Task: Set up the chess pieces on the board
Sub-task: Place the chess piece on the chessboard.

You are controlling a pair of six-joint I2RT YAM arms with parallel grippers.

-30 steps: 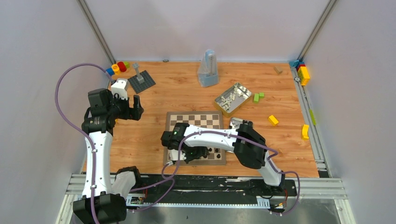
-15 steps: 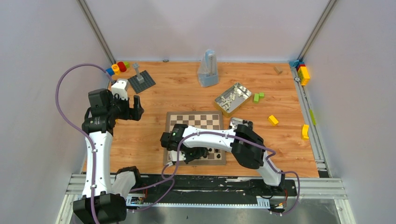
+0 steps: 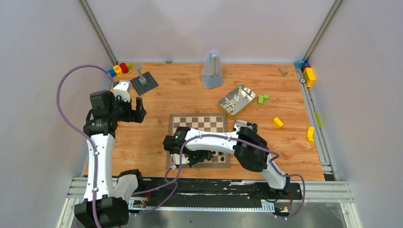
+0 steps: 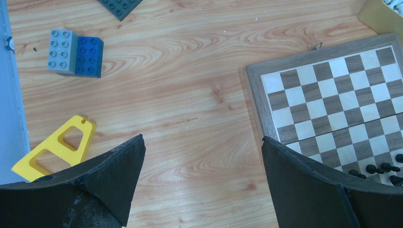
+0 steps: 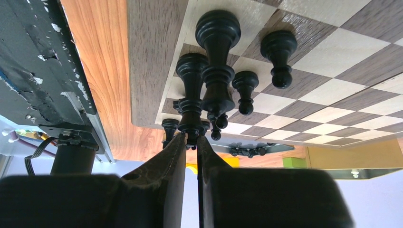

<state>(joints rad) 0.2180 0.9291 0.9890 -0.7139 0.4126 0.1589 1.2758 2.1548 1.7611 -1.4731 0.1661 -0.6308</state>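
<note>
Right wrist view: we see the right gripper (image 5: 191, 138) nipped shut on a black piece (image 5: 190, 80), its head hidden between the fingertips; the board (image 5: 152, 61) lies just beyond. Elsewhere the left gripper (image 4: 202, 138) gapes wide, empty.

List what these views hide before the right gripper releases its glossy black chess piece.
- Top view: right arm covers the right gripper and near rows of the checkered wooden chessboard.
- Right wrist view: taller black piece overlaps the gripped glossy black chess piece; type unclear.
- Top view: cream pieces in the shiny metal tin, too small to count.
</note>
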